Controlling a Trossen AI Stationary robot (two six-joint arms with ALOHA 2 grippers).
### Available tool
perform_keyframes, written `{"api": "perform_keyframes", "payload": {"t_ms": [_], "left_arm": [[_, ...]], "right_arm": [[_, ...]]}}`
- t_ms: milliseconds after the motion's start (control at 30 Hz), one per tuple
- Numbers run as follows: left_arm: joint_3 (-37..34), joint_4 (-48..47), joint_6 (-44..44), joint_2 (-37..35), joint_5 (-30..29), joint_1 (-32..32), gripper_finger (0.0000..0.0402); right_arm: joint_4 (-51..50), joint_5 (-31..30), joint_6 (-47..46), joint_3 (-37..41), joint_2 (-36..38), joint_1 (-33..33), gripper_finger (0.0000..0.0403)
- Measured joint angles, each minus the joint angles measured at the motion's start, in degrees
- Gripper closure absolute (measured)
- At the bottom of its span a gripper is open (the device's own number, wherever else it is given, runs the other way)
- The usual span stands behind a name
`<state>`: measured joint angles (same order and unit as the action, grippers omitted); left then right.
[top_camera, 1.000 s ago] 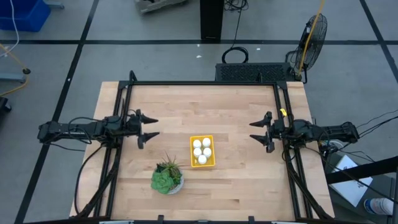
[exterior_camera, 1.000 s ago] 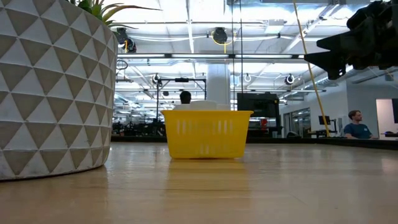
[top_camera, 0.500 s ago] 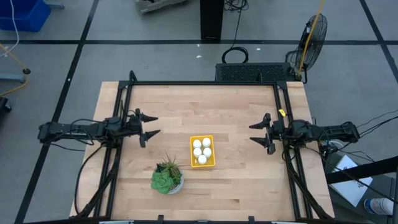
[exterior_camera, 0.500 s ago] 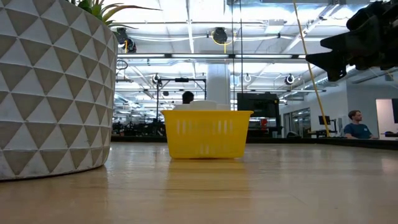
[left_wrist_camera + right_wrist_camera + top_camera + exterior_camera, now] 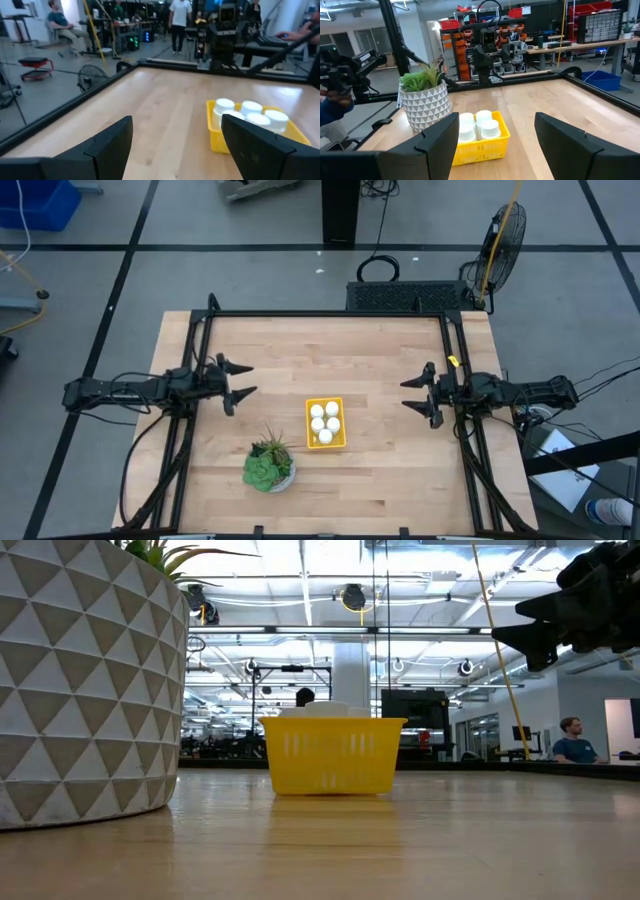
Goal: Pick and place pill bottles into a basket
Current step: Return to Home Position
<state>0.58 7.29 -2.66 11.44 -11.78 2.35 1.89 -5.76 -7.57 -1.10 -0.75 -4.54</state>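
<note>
Basket (image 5: 333, 755) showing bright yellow. Pill bottles (image 5: 324, 421) showing white, caps white too. Pot (image 5: 80, 690) wearing white-and-grey triangle pattern; plant (image 5: 266, 468) showing green. Table (image 5: 330, 350) showing pale wood grain. Left gripper (image 5: 248, 382), right gripper (image 5: 405, 392) looking black.

No legible text, label, brand, number or sign anywhere.

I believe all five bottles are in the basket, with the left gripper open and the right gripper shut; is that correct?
Not quite: the right gripper is open too, as the high view shows. All five bottles are in the basket, and the left gripper is open.
</note>
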Motion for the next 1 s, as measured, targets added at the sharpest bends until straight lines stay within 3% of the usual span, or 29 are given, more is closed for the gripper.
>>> {"api": "perform_keyframes", "payload": {"t_ms": [300, 467, 1000], "left_arm": [[0.0, -1.1, 0.8, 0.2, 7.3, 0.0, 0.0092], [0.0, -1.2, 2.3, 0.2, 13.1, 0.0, 0.0092], [0.0, -2.8, 0.8, 0.2, 13.3, 0.0, 0.0092]], "right_arm": [[0.1, 9.9, 0.8, 0.0, 0.0, -0.1, 0.0152], [0.1, 9.8, 0.8, 0.0, 0.0, -0.1, 0.0152], [-0.1, 6.0, 0.9, 0.0, 0.0, -0.1, 0.0151]]}}
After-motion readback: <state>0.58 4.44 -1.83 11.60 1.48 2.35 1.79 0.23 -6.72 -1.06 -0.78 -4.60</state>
